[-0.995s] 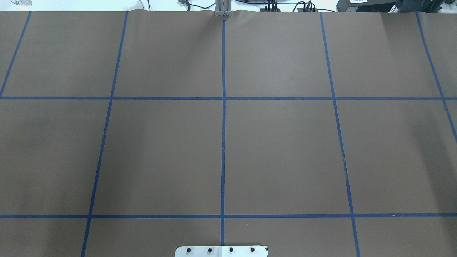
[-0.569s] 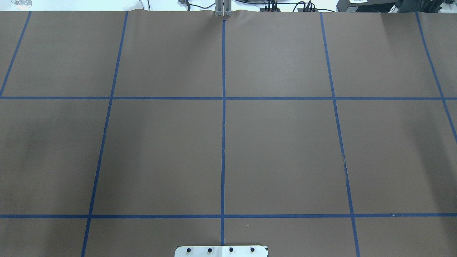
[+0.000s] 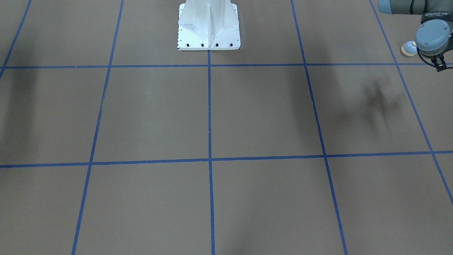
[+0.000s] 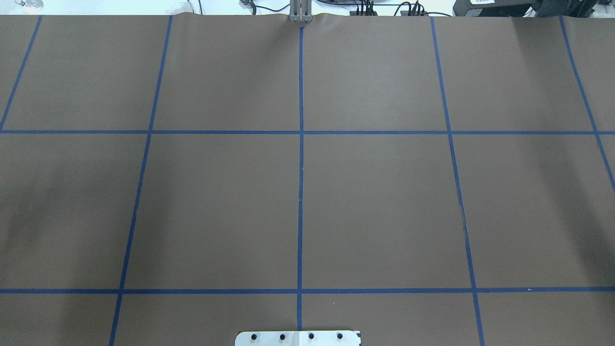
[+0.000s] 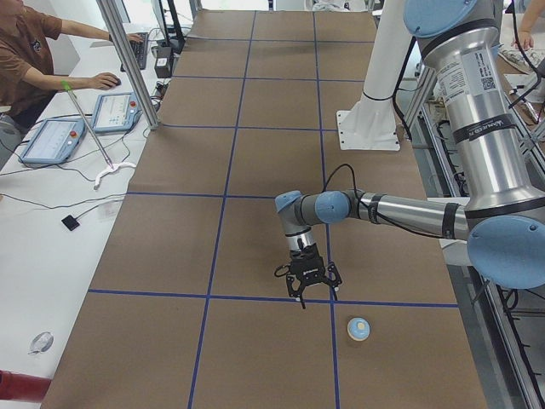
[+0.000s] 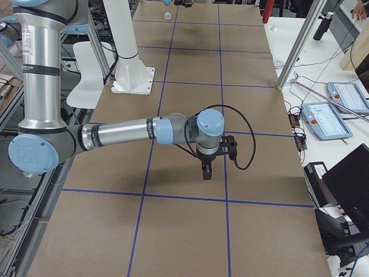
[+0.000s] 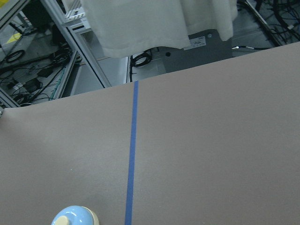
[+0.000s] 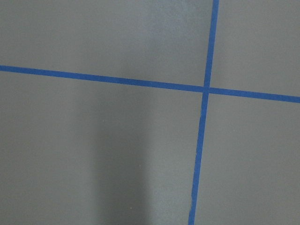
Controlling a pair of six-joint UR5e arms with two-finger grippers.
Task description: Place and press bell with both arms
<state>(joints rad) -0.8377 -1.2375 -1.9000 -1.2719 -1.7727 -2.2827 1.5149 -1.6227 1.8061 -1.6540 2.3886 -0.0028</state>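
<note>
The small light-blue bell [image 5: 359, 328] with a cream button stands on the brown paper near the table's left end, on the robot's side. It also shows in the front view [image 3: 410, 47], the right-side view [image 6: 167, 15] and the left wrist view [image 7: 75, 218]. My left gripper [image 5: 316, 296] points slantwise down over a blue tape line, a short way from the bell and apart from it. My right gripper [image 6: 206, 175] points down near a tape crossing at the table's right part. The left one is open; the right one shows only in a side view, so I cannot tell whether it is open or shut.
The white pedestal base [image 3: 208, 26] stands at the middle of the robot's side. The left arm's wrist [image 3: 433, 35] hangs beside the bell. An operator [image 5: 34, 51], tablets [image 5: 51, 141] and aluminium posts [image 5: 128, 60] line the far side. The table edge [image 7: 140, 80] runs behind the bell.
Only the soft shadows on the paper have shifted, the left one drifting toward the near left. No arm or bell shows in the overhead view.
</note>
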